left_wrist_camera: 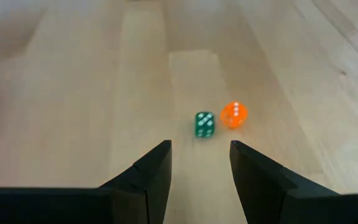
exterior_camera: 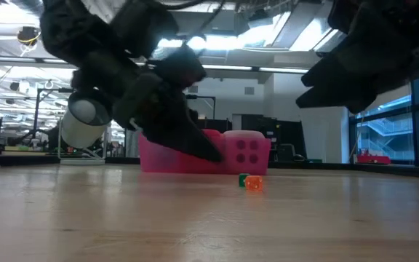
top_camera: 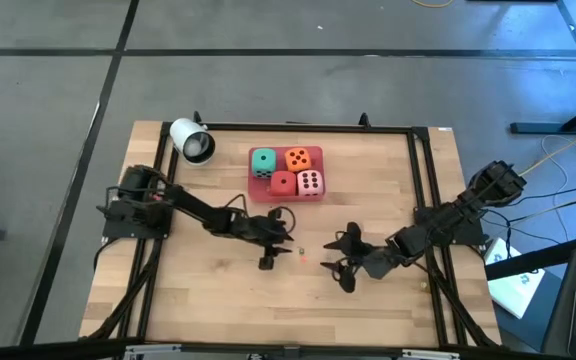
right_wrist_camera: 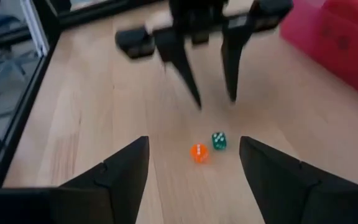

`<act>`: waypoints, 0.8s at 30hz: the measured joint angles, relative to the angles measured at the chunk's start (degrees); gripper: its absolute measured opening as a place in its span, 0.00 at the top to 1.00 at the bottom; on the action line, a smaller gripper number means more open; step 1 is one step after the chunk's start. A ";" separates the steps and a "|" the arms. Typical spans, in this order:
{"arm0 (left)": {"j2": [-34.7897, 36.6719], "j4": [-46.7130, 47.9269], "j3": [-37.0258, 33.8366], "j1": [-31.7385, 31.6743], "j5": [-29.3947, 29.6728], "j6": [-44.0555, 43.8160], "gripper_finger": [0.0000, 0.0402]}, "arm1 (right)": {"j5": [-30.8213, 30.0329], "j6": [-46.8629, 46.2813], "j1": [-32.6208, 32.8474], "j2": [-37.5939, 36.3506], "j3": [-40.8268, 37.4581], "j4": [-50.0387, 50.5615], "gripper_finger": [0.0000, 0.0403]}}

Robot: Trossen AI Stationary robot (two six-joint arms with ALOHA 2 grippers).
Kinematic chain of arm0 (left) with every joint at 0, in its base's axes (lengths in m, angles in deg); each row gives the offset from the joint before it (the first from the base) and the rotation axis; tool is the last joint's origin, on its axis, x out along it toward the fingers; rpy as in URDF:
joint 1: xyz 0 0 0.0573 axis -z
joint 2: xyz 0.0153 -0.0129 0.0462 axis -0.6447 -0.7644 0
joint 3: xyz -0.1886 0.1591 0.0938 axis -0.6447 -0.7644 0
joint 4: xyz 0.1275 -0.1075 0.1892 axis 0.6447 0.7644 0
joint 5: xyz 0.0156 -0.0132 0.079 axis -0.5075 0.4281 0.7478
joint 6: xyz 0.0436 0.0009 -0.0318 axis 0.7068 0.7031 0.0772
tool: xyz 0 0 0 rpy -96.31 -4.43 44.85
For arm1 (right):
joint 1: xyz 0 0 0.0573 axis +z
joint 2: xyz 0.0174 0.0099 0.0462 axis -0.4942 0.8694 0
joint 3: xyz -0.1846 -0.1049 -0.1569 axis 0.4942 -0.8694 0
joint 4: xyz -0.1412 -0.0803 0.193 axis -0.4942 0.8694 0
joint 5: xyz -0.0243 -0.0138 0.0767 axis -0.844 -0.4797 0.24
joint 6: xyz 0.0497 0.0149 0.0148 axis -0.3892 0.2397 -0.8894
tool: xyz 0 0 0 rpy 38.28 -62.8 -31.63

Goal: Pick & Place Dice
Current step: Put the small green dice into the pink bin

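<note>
Quick read of where you're at: this looks like the approach before a pick, nothing grabbed yet.

The four big dice are already parked together on the pink tray [top_camera: 258, 189] toward the far side of the table: teal die [top_camera: 263, 161], orange die [top_camera: 298, 158], red die [top_camera: 283, 183] and pale pink die [top_camera: 310, 183]. Neither arm is near them.

What both arms point at is a pair of tiny dice on the bare wood between them – a small green die [left_wrist_camera: 204, 124] and a small orange die [left_wrist_camera: 234, 114], just beside each other and maybe touching.

Your left gripper [left_wrist_camera: 199, 144] sits low over the table with its fingers partly apart and nothing between them. The small green die is just ahead of the gap. Your right gripper [right_wrist_camera: 194, 140] faces it from the other side, spread wider and also empty, with the two tiny dice lying just ahead of its gap.

My guess for the next move: pick one arm and one die, because both arms closing in at once looks like a collision. The left is lined up better on the green one. Ease forward until it's between the fingertips, then close gently – it's small and could skid or knock its orange neighbour away.
</note>
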 joint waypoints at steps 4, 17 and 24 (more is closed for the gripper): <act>-3.67 -0.04 3.67 0.02 -2.64 1.42 0.61 | -2.77 -0.56 1.38 -0.02 -0.09 -0.21 0.38; -5.41 -0.50 5.83 -0.38 -2.62 5.04 0.61 | -6.17 -2.40 3.71 -0.04 -0.09 -0.15 0.38; -7.55 -3.02 6.29 -1.18 -3.02 5.33 0.61 | -6.50 -2.40 3.71 -0.04 -0.09 -0.11 0.38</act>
